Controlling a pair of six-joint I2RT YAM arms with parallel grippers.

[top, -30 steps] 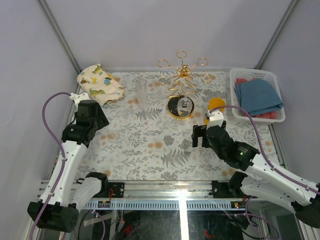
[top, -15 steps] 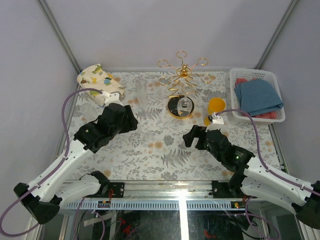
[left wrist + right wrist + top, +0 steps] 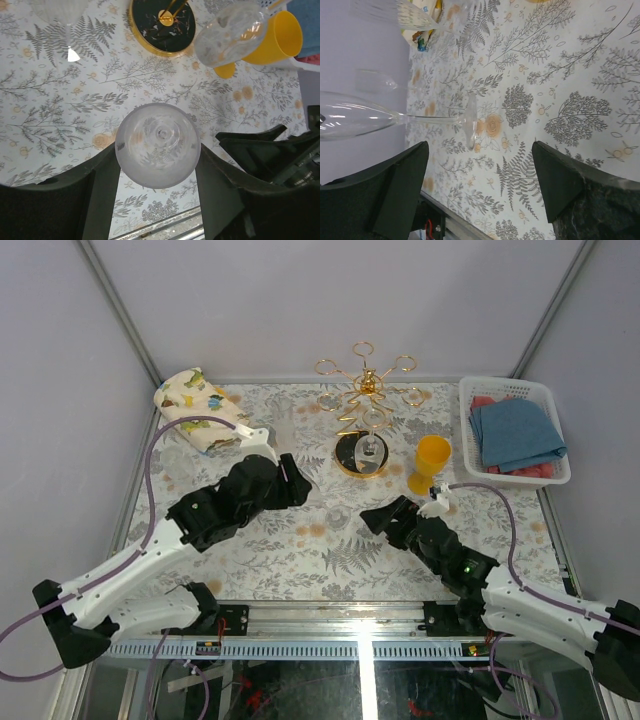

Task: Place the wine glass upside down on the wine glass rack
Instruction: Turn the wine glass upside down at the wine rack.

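the wine glass (image 3: 158,145) is clear, with a round bowl, thin stem and disc foot. we see it end-on, clamped between the fingers of the left gripper (image 3: 158,167), apart from the rack. the wine glass rack (image 3: 367,383) stands upright at the far middle: gold ring-ended arms, and a round black gold-rimmed base (image 3: 162,22).

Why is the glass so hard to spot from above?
Top view: it is clear and blends into the patterned table; glare streaks the front rail. Left wrist view: the wine glass shows plainly between the fingers. Right wrist view: white highlights on its bowl.
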